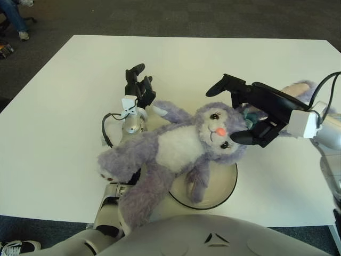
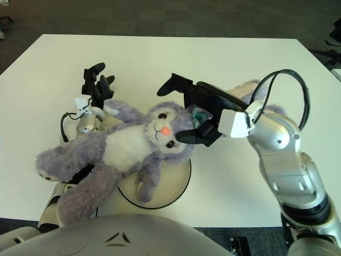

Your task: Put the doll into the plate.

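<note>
Doll: fluffy purple plush rabbit (image 1: 176,152), frame centre, head and one arm over round white black-rimmed plate (image 1: 224,189); body trails left across white worktop (image 1: 53,106).
Right hand (image 1: 250,114): fingers clamped on rabbit's head.
Left hand (image 1: 137,88): upper left of rabbit, fingers apart, holding nothing.

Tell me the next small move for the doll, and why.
Probably shift the right robot hand toward the robot's right, dragging the doll further over the plate: only its head and one arm overlie it; body and legs hang left, across the left robot hand's arm.
</note>
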Robot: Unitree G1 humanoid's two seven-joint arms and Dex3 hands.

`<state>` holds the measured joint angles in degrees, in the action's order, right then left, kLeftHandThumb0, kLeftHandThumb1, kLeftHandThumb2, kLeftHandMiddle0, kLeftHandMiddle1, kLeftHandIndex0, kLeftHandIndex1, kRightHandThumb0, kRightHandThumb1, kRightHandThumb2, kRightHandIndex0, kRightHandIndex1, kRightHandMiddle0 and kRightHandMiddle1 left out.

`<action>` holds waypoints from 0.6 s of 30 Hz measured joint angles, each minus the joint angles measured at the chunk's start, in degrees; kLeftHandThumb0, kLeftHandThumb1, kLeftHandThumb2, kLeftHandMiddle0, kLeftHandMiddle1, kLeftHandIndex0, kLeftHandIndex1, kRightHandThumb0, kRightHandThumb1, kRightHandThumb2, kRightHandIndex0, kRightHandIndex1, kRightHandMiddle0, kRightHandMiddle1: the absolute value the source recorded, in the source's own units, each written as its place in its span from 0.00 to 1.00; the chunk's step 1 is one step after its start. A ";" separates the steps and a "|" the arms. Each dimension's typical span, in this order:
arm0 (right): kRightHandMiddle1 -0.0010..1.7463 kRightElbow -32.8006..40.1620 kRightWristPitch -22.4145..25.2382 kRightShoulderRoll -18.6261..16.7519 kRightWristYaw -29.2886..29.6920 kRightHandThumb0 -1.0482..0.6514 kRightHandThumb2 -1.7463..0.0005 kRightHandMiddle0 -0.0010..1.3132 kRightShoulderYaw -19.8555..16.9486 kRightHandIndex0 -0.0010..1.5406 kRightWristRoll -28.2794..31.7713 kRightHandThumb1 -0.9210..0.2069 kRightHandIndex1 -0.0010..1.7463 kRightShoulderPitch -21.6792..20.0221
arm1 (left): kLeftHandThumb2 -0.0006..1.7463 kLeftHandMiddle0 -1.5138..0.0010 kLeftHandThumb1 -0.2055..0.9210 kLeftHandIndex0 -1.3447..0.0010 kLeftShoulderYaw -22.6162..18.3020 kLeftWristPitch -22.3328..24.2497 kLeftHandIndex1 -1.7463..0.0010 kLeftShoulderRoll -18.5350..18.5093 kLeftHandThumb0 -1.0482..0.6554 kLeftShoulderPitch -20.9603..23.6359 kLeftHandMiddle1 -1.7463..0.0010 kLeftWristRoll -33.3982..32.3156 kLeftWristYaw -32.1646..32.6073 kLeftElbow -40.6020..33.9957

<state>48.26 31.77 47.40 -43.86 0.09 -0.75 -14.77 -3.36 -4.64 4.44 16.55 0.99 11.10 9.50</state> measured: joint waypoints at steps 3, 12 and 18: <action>0.51 -0.04 -0.78 -3.45 0.87 0.57 0.42 0.00 -3.35 0.27 4.33 0.27 0.69 2.37 | 0.47 0.78 1.00 1.00 0.05 0.03 0.45 -0.25 0.19 0.01 0.64 0.01 -0.04 -0.09; 0.45 1.40 4.45 -0.53 2.16 0.84 0.50 0.00 1.83 0.35 0.80 0.32 0.89 -4.79 | 0.46 0.76 1.00 1.00 0.21 0.30 0.43 0.05 0.20 -0.11 0.63 -0.08 -0.19 -0.43; 0.44 1.19 4.48 -0.20 2.42 0.85 0.50 0.00 2.84 0.36 0.21 0.33 0.89 -6.35 | 0.45 0.77 1.00 1.00 0.42 0.41 0.45 0.23 0.21 -0.12 0.63 -0.05 -0.23 -0.52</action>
<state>49.45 36.25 47.20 -41.44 2.93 -0.54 -21.12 -2.94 -4.23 4.67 16.44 0.94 10.87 8.98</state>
